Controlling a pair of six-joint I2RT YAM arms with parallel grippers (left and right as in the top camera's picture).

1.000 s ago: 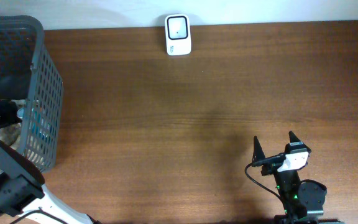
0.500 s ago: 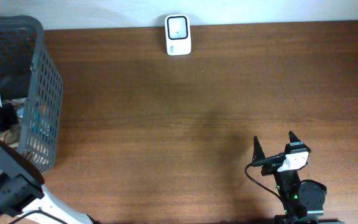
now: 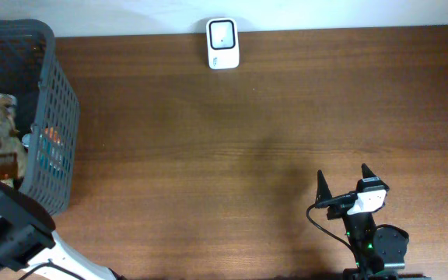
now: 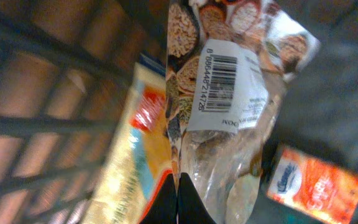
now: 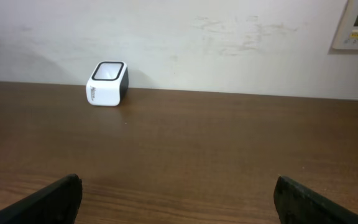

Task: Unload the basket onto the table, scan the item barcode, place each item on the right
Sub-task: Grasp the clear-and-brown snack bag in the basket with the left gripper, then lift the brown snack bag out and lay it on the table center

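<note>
We see left gripper (image 4: 176, 198) just snapped shut on snack bag (image 4: 222, 124), now lifting inside basket (image 3: 53, 109), left frame edge. Barcode (image 4: 219, 84) showing. Scanner (image 3: 222, 43) top centre, likely next stop. Right gripper (image 3: 344, 180) wide open, empty, lower right.

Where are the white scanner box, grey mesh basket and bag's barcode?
White scanner box (image 3: 223, 43), overhead view, top face.
Grey mesh basket (image 3: 59, 117), overhead view, side wall.
Bag's barcode (image 4: 221, 84), left wrist view, black bars.

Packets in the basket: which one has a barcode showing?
The clear bag printed with grains, pinched in the left end effector: its white label carries the barcode. The yellow packet and orange pack show none.
</note>
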